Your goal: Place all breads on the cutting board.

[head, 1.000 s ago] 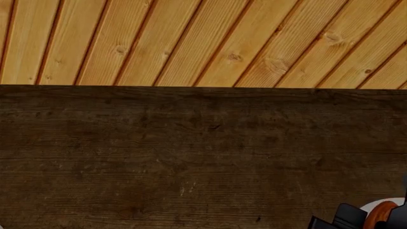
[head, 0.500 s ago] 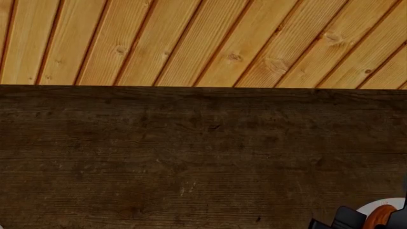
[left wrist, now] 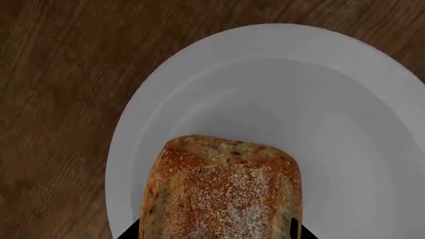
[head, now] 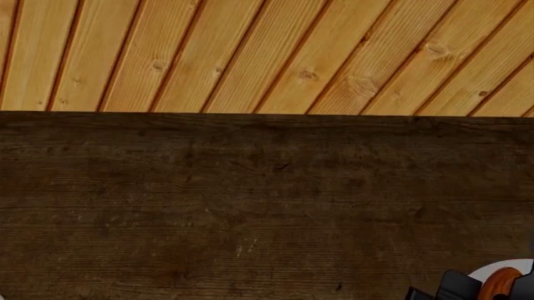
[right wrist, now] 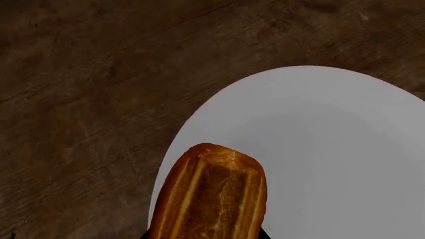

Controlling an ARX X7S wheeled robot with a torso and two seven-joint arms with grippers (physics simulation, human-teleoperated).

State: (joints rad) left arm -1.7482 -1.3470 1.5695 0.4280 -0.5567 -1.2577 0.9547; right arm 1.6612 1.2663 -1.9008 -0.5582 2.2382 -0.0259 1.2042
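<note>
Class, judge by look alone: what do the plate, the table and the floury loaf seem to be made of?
Plate: looks like glazed ceramic, going by its smooth, even grey-white surface with soft shading; plastic is possible. Table: dark wood, matte, with visible grain lines and scuffs. Floury loaf: baked bread, with a rough golden-brown crust, dark specks and a white flour dusting.

Simulated domestic dining or kitchen setting. Dark, weathered wooden table (head: 250, 206) fills most of the head view; beyond its far edge, a floor of pale, knotty pine planks (head: 267, 56). Beneath each wrist camera sits a round white plate (left wrist: 345, 99), and over it a crusty loaf: a floury speckled one (left wrist: 222, 199) by the left hand, a split-topped orange-brown one (right wrist: 212, 199) by the right. No walls or appliances visible.
</note>
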